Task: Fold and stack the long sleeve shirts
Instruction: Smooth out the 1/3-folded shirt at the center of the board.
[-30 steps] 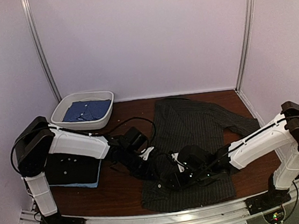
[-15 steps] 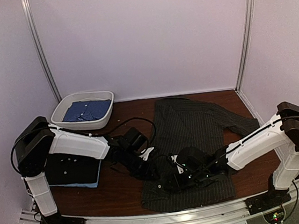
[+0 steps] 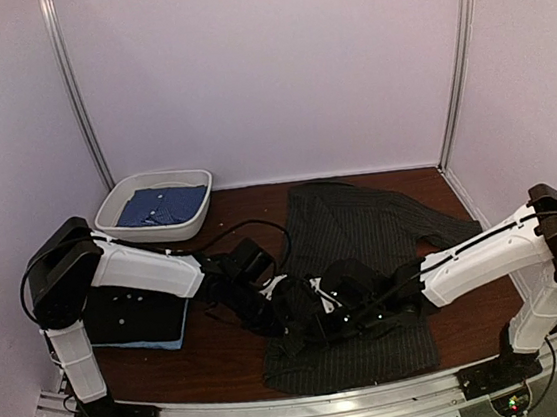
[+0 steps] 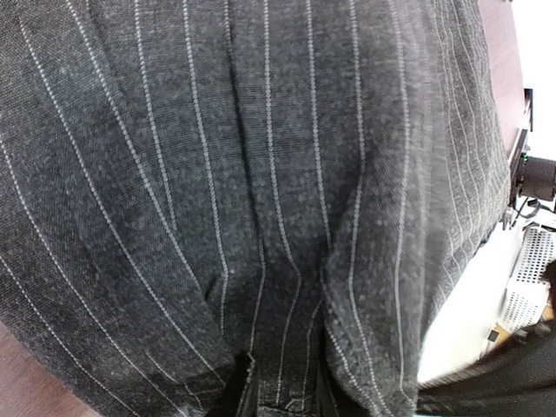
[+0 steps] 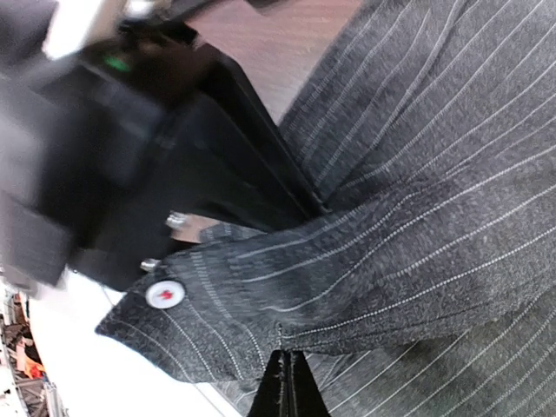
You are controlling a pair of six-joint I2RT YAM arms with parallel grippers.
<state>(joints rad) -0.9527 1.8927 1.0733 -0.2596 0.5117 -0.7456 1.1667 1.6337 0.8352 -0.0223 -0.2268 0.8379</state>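
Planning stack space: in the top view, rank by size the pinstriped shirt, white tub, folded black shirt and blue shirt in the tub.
1. Pinstriped shirt, spread out.
2. White tub and folded black shirt look about alike; the left arm covers part of the shirt, so unranked.
3. Blue shirt, inside the tub.

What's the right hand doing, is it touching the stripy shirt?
Touching. The right wrist view shows the shut right hand pinching the stripy shirt at its sleeve edge.
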